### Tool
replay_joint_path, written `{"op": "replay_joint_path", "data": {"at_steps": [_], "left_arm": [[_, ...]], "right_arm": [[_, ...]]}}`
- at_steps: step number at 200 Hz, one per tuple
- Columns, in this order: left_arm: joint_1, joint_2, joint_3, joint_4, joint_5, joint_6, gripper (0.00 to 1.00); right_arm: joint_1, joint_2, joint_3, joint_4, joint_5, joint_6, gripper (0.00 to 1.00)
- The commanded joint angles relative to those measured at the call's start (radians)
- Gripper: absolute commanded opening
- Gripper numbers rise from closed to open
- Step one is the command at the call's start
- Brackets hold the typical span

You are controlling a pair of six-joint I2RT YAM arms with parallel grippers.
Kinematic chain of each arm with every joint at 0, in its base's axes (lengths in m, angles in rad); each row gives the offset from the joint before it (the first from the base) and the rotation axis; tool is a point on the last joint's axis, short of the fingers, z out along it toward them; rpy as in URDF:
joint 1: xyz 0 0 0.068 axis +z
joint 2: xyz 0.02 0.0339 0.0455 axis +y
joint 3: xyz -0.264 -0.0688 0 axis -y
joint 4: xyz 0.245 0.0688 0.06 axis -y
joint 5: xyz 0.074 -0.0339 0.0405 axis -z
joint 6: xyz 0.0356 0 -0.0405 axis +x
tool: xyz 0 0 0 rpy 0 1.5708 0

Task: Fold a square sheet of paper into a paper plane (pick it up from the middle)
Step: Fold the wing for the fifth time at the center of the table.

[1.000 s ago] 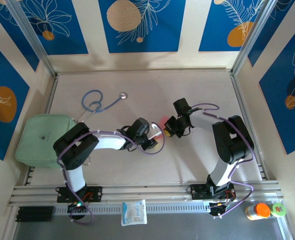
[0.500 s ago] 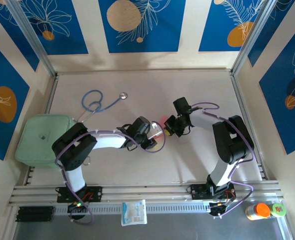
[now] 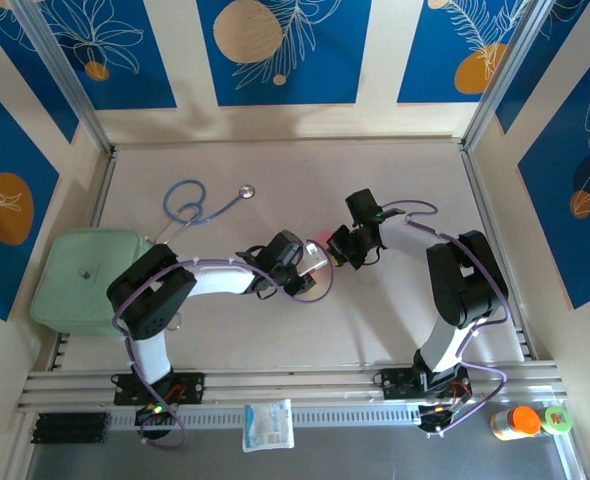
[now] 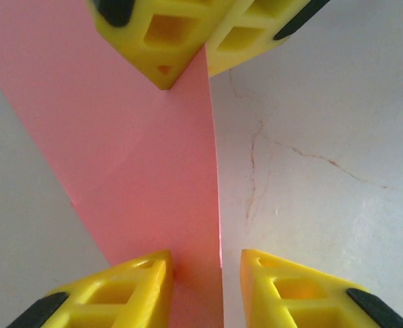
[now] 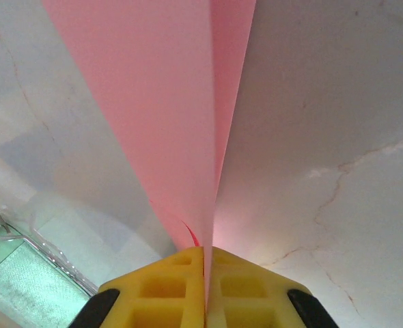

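From above, the pale green rounded pad (image 3: 80, 275) lies at the table's left edge, with the blue looped stethoscope (image 3: 197, 205) just beyond it. The two arms meet near the table's middle. There a sliver of the salmon-pink square sheet of paper (image 3: 325, 240) peeks out between the black wrists.

The wrist cameras give what that view hides. The left gripper (image 4: 207, 263) has yellow fingers (image 4: 119, 294) moulded with hollow cells and edged in black farther back. They stand apart, and the paper runs up between them as a smooth, flat band. It lies close against the left-hand finger, with bare table before the other, so the jaws are not closed on it. At the top of that same view the other arm's yellow fingers meet on the band's far end.

In its own camera the right gripper (image 5: 205, 251) is pressed tight on the sheet. The paper rises from the jaws as two layers joined along a sharp crease and casts a soft shadow to its left.

The tabletop (image 5: 338, 123) is pale and matte, with hairline cracks. At the near rail lie a white packet with blue print (image 3: 268, 425) and, far right, an orange bottle (image 3: 515, 422).
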Motion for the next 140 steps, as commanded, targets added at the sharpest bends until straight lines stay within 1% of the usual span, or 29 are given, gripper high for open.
{"op": "replay_joint_path", "data": {"at_steps": [1,38,98,140], "left_arm": [[-0.008,0.013,0.019,-0.011,-0.012,0.016,0.3],[-0.007,0.014,0.013,-0.009,-0.014,0.015,0.25],[-0.004,0.007,0.002,-0.001,0.006,-0.001,0.17],[0.012,-0.005,0.006,-0.022,0.067,-0.045,0.12]], "right_arm": [[0.007,-0.003,0.023,-0.043,-0.035,-0.001,0.08],[0.007,-0.001,0.029,-0.049,-0.03,-0.002,0.13],[0.005,-0.016,0.036,-0.073,-0.004,-0.024,0.34],[-0.015,-0.035,0.049,-0.103,0.018,-0.072,0.47]]}}
